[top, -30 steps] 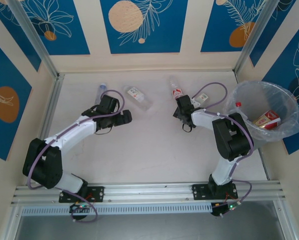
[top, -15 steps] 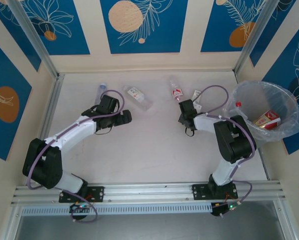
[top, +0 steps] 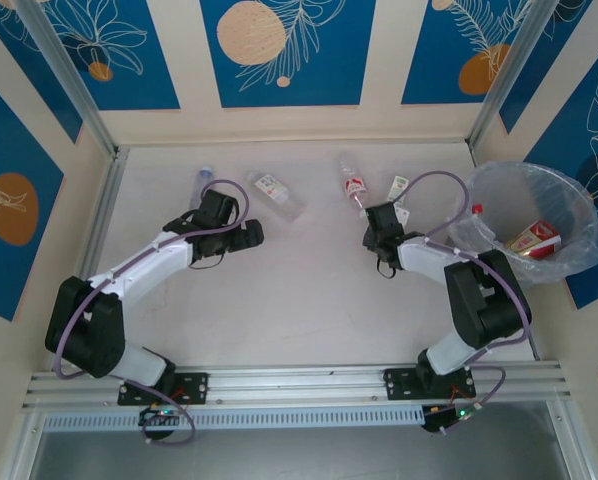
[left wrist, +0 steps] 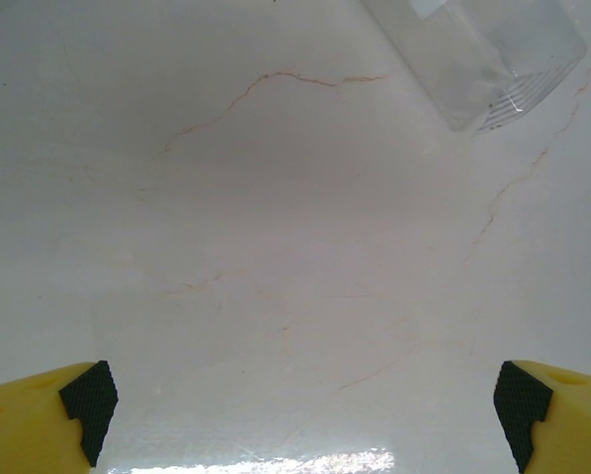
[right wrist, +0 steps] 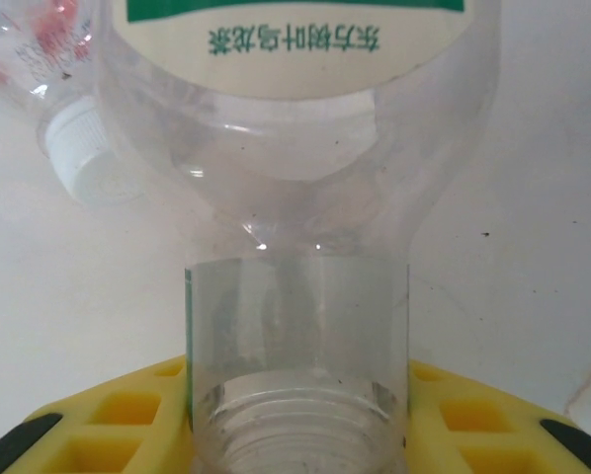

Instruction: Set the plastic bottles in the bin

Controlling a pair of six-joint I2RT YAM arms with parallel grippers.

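Note:
My right gripper (top: 383,224) (right wrist: 297,434) is shut on the neck of a clear plastic bottle with a green-edged label (right wrist: 295,148) (top: 397,189); both yellow fingers (right wrist: 127,420) press its sides. A red-labelled bottle (top: 354,181) with a white cap (right wrist: 78,158) lies just to its left. Two more bottles lie at the back, one clear (top: 276,193) and one with a blue cap (top: 204,180). My left gripper (top: 245,235) (left wrist: 305,415) is open over bare table, and the clear bottle's base (left wrist: 483,59) lies ahead to its right. The bin (top: 571,205) stands at the right.
The bin's bag holds a red box (top: 535,240) and a red cap (top: 476,209). Walls close the table at the back and sides, and a metal rail (top: 299,380) runs along the near edge.
My right gripper has closed on the bottle's neck, and the right arm has shifted to the right, toward the bin. The left arm has not moved.

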